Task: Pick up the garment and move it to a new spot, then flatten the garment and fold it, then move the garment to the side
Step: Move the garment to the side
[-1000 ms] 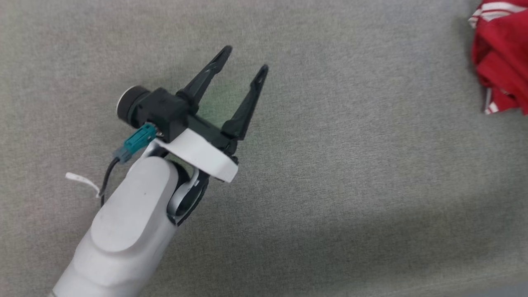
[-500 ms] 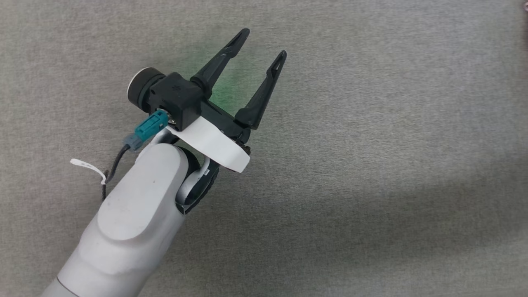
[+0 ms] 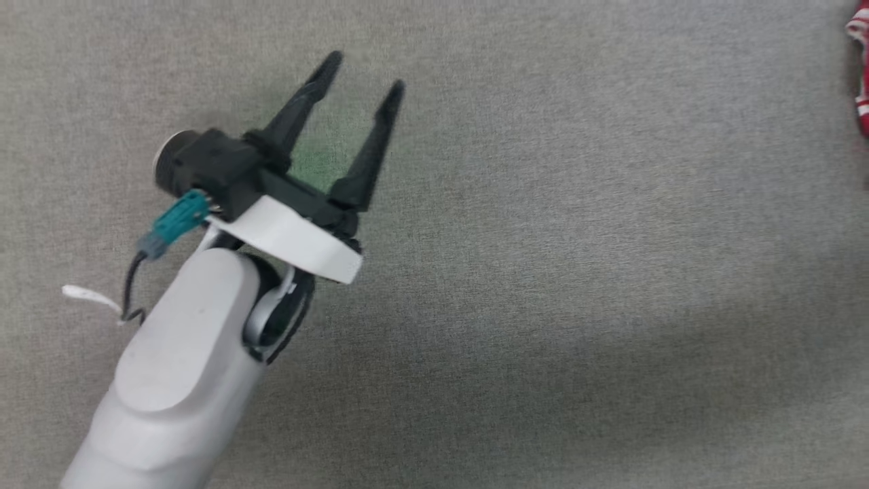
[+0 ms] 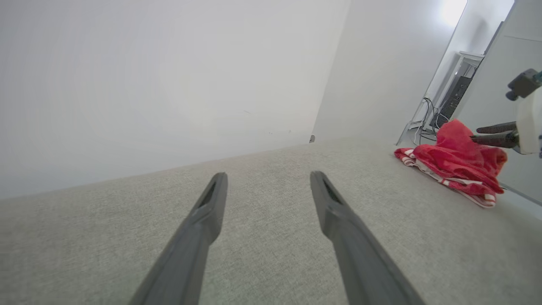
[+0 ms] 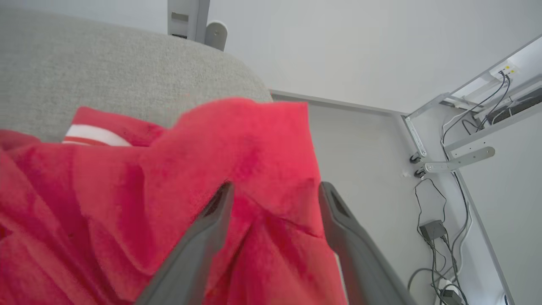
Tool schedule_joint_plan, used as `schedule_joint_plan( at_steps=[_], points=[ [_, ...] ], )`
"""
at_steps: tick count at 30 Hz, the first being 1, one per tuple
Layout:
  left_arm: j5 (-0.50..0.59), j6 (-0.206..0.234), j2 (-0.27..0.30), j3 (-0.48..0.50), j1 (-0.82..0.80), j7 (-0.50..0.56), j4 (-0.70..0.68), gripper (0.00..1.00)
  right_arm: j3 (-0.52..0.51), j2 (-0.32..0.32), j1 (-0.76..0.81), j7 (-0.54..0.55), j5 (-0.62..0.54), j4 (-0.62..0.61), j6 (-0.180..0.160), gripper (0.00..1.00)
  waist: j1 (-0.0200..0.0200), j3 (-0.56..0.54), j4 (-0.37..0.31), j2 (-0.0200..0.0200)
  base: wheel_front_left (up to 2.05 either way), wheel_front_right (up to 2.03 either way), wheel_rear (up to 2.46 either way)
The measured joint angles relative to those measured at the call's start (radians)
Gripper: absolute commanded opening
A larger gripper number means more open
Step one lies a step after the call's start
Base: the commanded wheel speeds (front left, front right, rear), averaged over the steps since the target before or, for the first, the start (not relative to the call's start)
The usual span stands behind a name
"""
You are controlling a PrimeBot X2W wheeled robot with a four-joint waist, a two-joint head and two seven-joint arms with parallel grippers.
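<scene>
Garment (image 3: 863, 102) lies bunched, largely cut off at head view's edge.

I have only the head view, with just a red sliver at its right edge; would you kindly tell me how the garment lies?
Observer: The garment lies crumpled in a heap on the grey surface, not spread flat.
Operator: Thank you. Is the right gripper holding it?
Observer: No. The right gripper is at the top of the heap, but the right wrist view shows its fingers spread wide, with red cloth lying between them.
</scene>
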Motion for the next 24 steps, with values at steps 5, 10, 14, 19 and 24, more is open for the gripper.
schedule_joint_plan(
  at_steps=[5, 10, 14, 19, 24],
  points=[
    [-0.005, 0.0, 0.022, 0.05, 0.044, 0.0, -0.009, 1.0, 0.01, 0.008, -0.013, -0.026, 0.025, 0.002, 0.0, 1.0, 0.0, -0.036, -0.007, 0.0, 0.0, 0.0, 0.0],
    [-0.014, 0.0, 0.03, 0.11, 0.099, 0.0, -0.026, 1.0, 0.035, 0.041, 0.001, -0.085, 0.076, -0.039, 0.0, 1.0, 0.0, -0.088, -0.01, 0.0, 0.0, 0.0, 0.0],
    [-0.009, 0.0, 0.036, 0.144, 0.133, 0.0, -0.032, 1.0, 0.048, 0.058, 0.042, -0.133, 0.11, -0.069, 0.0, 1.0, 0.0, -0.124, -0.008, 0.0, 0.0, 0.0, 0.0],
    [0.009, 0.0, 0.034, 0.198, 0.185, 0.0, -0.043, 1.0, 0.067, 0.09, 0.098, -0.19, 0.152, -0.12, 0.0, 1.0, 0.0, -0.171, 0.0, 0.0, 0.0, 0.0, 0.0],
    [0.029, 0.0, 0.037, 0.246, 0.246, 0.0, -0.055, 1.0, 0.084, 0.128, 0.169, -0.237, 0.188, -0.184, 0.0, 1.0, 0.0, -0.22, 0.011, 0.0, 0.0, 0.0, 0.0]
  ],
)
